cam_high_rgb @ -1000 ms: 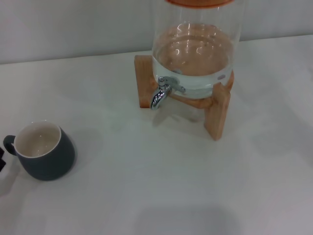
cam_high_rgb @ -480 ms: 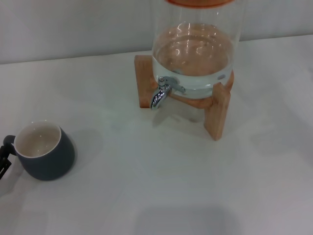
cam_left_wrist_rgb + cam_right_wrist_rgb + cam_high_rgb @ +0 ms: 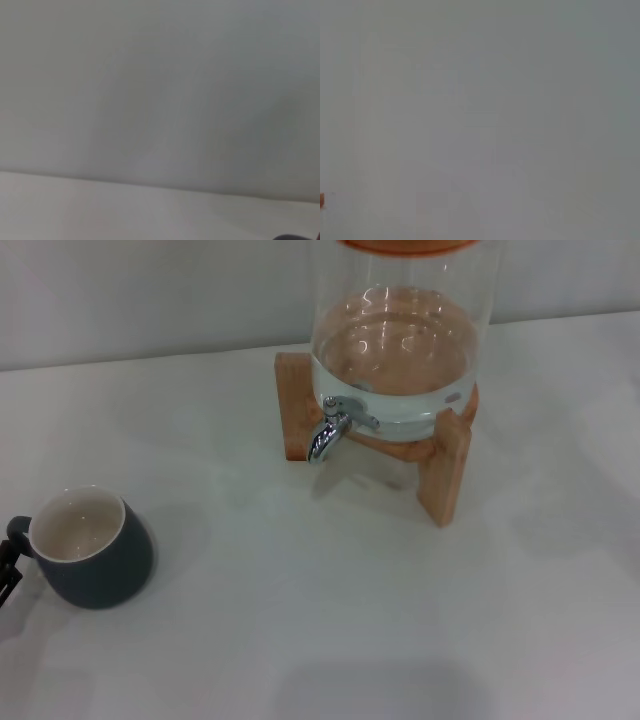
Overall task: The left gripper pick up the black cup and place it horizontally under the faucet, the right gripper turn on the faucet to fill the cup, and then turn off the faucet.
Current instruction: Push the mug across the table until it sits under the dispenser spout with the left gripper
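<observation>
The black cup (image 3: 92,548) stands upright on the white table (image 3: 300,620) at the near left, its handle toward the left gripper (image 3: 8,562), whose dark tip touches it at the frame edge; its jaw state cannot be told. Well beyond, the faucet (image 3: 328,430) juts from the glass dispenser (image 3: 400,350) on its wooden stand (image 3: 440,465).

The squat dark charcoal cup (image 3: 92,562) looks like matt ceramic outside, with a smooth cream glaze inside. The little chrome faucet (image 3: 330,429) is shiny polished metal. It's on a clear glossy glass dispenser (image 3: 400,340) sitting in a plain light wooden stand (image 3: 445,465), all on a smooth matt white table (image 3: 330,600).
</observation>
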### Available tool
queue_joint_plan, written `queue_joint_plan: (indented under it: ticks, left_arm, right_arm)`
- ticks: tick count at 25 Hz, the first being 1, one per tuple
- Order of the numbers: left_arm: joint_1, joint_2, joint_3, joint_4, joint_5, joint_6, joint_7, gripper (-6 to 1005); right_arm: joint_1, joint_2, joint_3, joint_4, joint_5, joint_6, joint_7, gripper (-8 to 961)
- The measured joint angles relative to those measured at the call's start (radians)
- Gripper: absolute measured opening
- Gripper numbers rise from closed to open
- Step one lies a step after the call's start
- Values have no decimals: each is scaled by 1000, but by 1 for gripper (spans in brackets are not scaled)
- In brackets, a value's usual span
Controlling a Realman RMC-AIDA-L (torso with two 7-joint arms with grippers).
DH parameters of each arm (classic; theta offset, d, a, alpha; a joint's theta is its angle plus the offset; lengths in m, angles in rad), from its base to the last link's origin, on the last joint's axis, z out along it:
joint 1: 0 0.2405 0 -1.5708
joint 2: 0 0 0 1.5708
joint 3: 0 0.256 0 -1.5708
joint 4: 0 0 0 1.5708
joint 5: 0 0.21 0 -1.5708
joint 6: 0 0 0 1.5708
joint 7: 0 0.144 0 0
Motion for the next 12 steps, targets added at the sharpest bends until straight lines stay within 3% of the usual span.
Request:
queue_joint_plan:
  ticks: [12]
  left_arm:
    - [5, -2, 0, 36, 28, 20, 36, 887]
  right_arm:
    - [0, -1, 0, 6, 10, 0, -2, 748]
